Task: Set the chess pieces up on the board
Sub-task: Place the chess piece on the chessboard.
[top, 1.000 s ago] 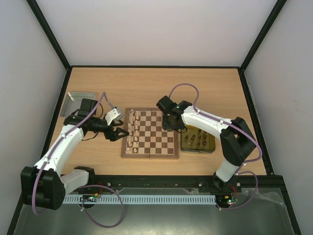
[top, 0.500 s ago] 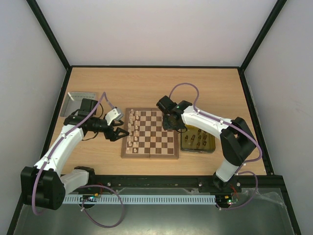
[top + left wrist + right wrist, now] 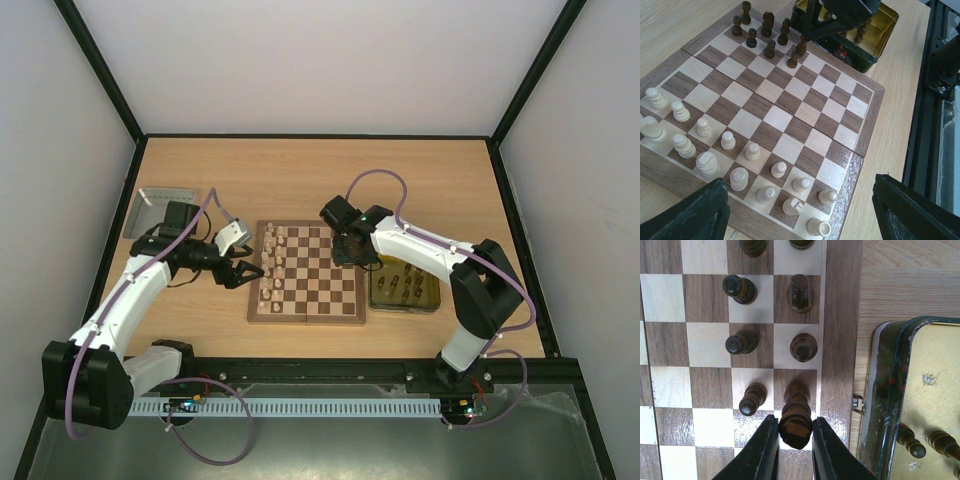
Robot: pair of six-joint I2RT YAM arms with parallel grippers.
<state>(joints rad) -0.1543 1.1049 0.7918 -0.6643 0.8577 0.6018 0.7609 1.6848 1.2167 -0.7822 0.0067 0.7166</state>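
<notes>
The board (image 3: pixel 306 318) lies mid-table between the arms. Pale chess pieces (image 3: pixel 727 141) fill its two left rows, and several dark pieces (image 3: pixel 769 47) stand at the far right end. My right gripper (image 3: pixel 795 427) is over the board's right edge (image 3: pixel 840 340). Its jaws are against both sides of the head of a tall dark piece (image 3: pixel 796 417), which stands upright on an edge-row square. My left gripper (image 3: pixel 799 181) hovers open beside the board's left edge, wide apart, with nothing between its fingers. From above the left gripper (image 3: pixel 243 270) and right gripper (image 3: pixel 352 255) face each other across the board.
A yellow tray (image 3: pixel 405 287) with several dark pieces sits against the board's right side, and its rim (image 3: pixel 890 390) lies close to my right fingers. A silver tray (image 3: pixel 160 205) rests at the back left. A black rail (image 3: pixel 940 75) runs along the near table edge.
</notes>
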